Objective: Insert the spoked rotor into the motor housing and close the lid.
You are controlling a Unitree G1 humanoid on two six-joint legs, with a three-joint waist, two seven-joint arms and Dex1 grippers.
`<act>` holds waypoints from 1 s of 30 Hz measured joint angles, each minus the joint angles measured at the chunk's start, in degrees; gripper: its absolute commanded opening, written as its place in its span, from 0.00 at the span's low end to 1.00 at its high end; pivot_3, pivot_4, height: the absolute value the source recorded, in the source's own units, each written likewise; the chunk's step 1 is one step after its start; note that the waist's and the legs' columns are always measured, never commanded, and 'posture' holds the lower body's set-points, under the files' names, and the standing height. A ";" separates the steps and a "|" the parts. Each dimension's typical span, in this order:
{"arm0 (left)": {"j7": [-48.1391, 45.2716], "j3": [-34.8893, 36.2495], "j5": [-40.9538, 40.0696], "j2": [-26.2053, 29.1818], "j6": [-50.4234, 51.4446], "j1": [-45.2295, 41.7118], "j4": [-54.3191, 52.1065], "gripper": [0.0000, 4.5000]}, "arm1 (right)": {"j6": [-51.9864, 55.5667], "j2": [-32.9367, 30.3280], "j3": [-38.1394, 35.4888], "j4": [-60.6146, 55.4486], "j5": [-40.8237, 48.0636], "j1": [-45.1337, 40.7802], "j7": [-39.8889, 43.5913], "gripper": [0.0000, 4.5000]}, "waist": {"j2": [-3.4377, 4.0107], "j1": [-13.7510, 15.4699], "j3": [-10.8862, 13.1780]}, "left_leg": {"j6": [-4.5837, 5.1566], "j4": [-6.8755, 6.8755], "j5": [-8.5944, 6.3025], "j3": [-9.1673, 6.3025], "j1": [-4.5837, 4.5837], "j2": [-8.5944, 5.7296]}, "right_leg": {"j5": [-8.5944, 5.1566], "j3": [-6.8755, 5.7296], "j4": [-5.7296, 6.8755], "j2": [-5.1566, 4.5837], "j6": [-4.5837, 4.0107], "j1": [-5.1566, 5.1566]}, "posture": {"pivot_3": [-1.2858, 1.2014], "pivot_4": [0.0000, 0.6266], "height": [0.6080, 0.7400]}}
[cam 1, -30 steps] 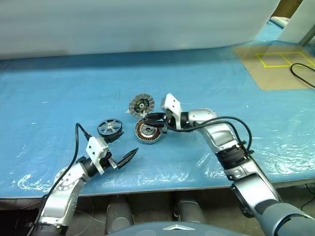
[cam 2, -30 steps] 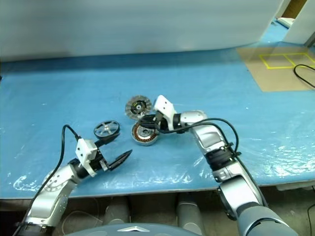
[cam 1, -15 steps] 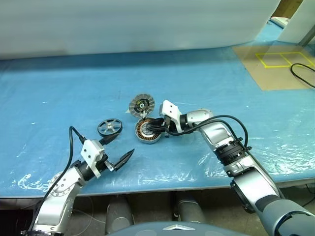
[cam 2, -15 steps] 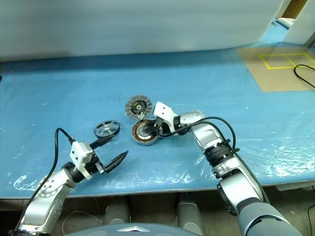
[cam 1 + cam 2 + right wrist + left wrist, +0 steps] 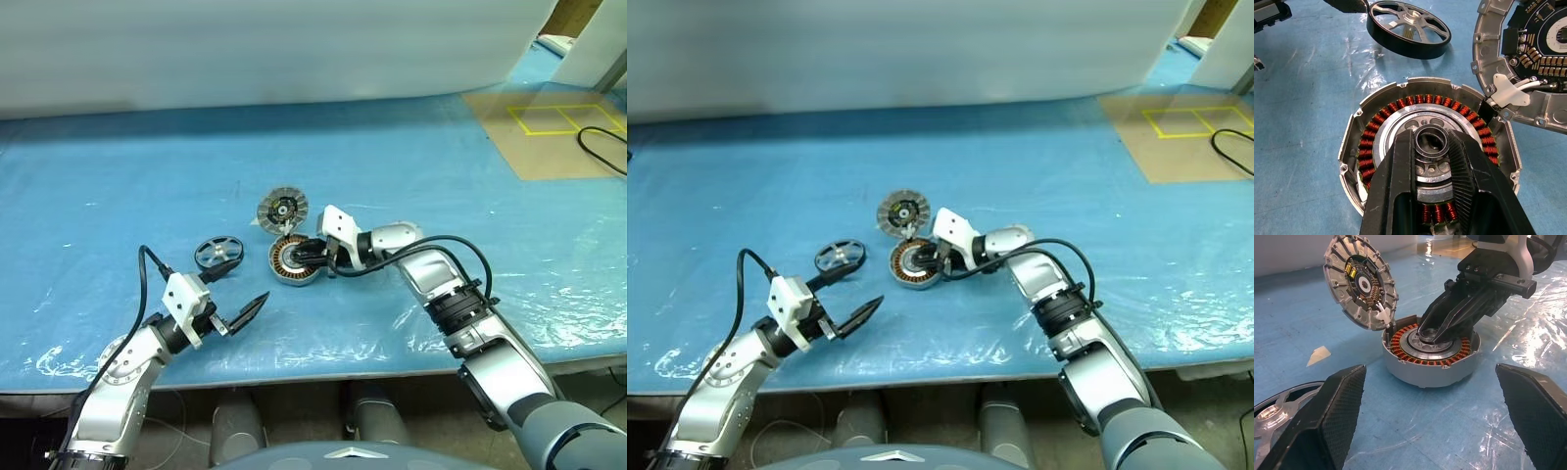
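Copper-brown windings ring the silver centre of the motor housing (image 5: pixel 294 261), which we take as landmark; it lies open on the blue plastic-covered bench (image 5: pixel 118 196). We see the lid (image 5: pixel 282 209) tilted up at the housing's far edge, ribbed inner face and circuit parts exposed, white wires (image 5: pixel 1508 88) crossing at the joint. The spoked rotor (image 5: pixel 217 253), a black rim with silver spokes, lies flat on the bench just left of the housing and apart from it. The right end effector (image 5: pixel 1431 147) reaches in from the housing's right side, tipped downward, its fingers clenched on a small loose metal ring at the central hub (image 5: pixel 1430 336) inside the housing. The left end effector (image 5: pixel 235 294) hovers nearer us than the rotor, left of the housing, its fingers spread wide and released, grasping nothing, pointed toward the housing.
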 measured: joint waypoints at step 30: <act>0.01 -0.03 0.11 0.02 0.10 0.06 0.00 1.00 | -0.62 0.75 -0.30 0.74 -0.64 -0.01 -0.38 0.13 | 0.00 0.02 0.00 | 0.01 0.11 0.00 0.00 0.00 0.00 | 0.00 0.01 0.11 -0.01 0.00 0.00 | 0.52 0.24 1.00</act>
